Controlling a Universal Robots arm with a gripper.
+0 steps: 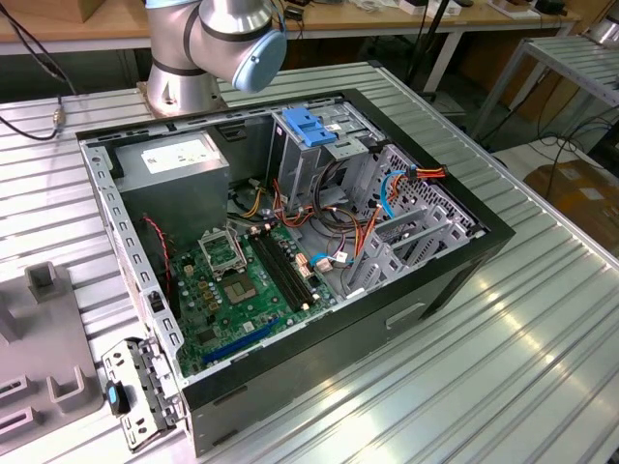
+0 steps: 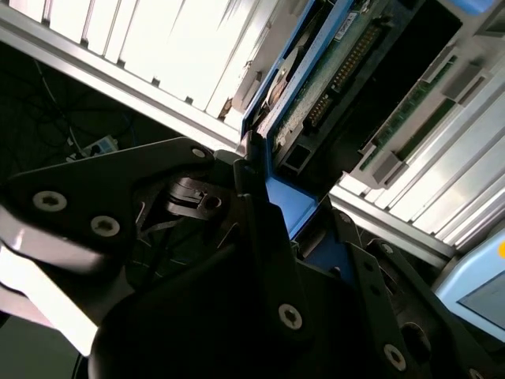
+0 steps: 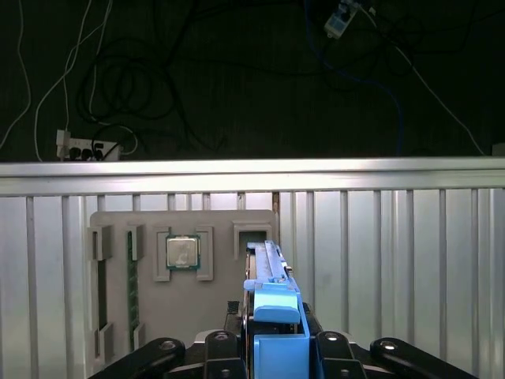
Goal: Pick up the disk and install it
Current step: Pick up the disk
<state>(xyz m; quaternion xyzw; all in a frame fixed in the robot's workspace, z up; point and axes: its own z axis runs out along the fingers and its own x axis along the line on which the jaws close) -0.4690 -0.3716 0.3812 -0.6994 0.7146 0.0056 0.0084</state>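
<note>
Spanning the whole exterior view, the ribbed aluminium table (image 1: 542, 367) carries everything. On it, filling the middle of that view, lies the open computer case (image 1: 426, 290). The arm's base (image 1: 218, 39) stands at the top edge behind it. A grey fixture tray (image 1: 39, 348) sits at the exterior view's left, low in the frame and apart from the case.

Inside the case, the grey power supply box (image 1: 179, 164) takes the upper left corner. The drive cage (image 1: 319, 164) stands beside it toward upper centre, with a bare blue bracket (image 1: 308, 126) on top.

The disk (image 3: 267, 264) is over the fixture tray, not in the case. The first wrist view shows it edge-on, framed by blue rails, with its far end at a raised holder on the tray. I cannot tell whether it is seated in that holder.

The gripper (image 3: 278, 343) is opening on the disk's blue carrier end, one finger (image 2: 264, 229) flat against the rail in the second wrist view. A processor chip (image 3: 182, 253) rests in a pocket just beside the disk.

The step in hand looks like the set-down and release. Done well, it means setting the disk down in line with the holder, with no twist on the thin plastic rails, and keeping off the chip.
</note>
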